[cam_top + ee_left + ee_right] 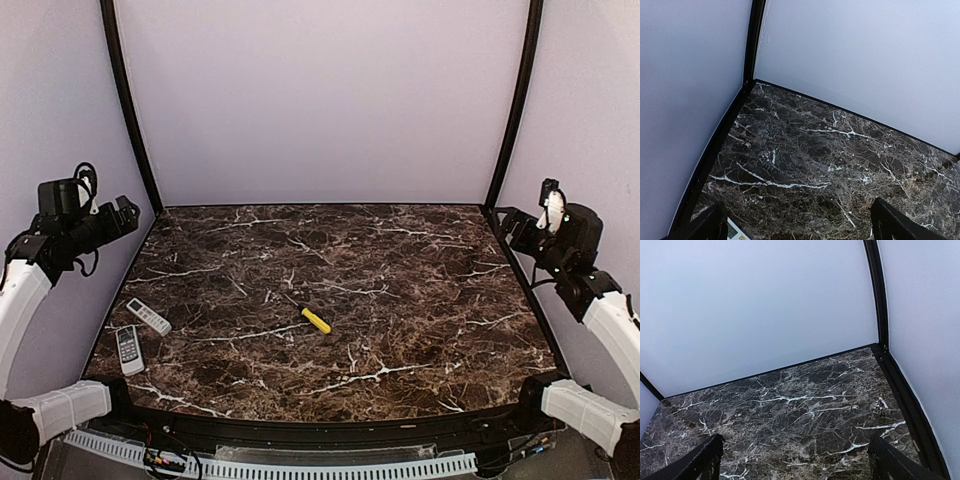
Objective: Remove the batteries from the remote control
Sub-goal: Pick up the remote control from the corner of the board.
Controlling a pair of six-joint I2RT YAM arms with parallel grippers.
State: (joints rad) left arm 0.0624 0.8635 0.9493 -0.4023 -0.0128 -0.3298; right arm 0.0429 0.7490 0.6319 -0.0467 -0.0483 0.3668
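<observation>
Two remote controls lie at the table's left edge: a white one set at a slant and a grey one with buttons just nearer. A corner of a remote peeks in at the bottom of the left wrist view. The batteries are hidden. My left gripper hangs high over the far left edge of the table, open and empty. At the far right edge my right gripper is also raised, open, with nothing between its fingers.
A yellow-handled screwdriver lies near the middle of the dark marble table. Pale walls and black corner posts close in the back and sides.
</observation>
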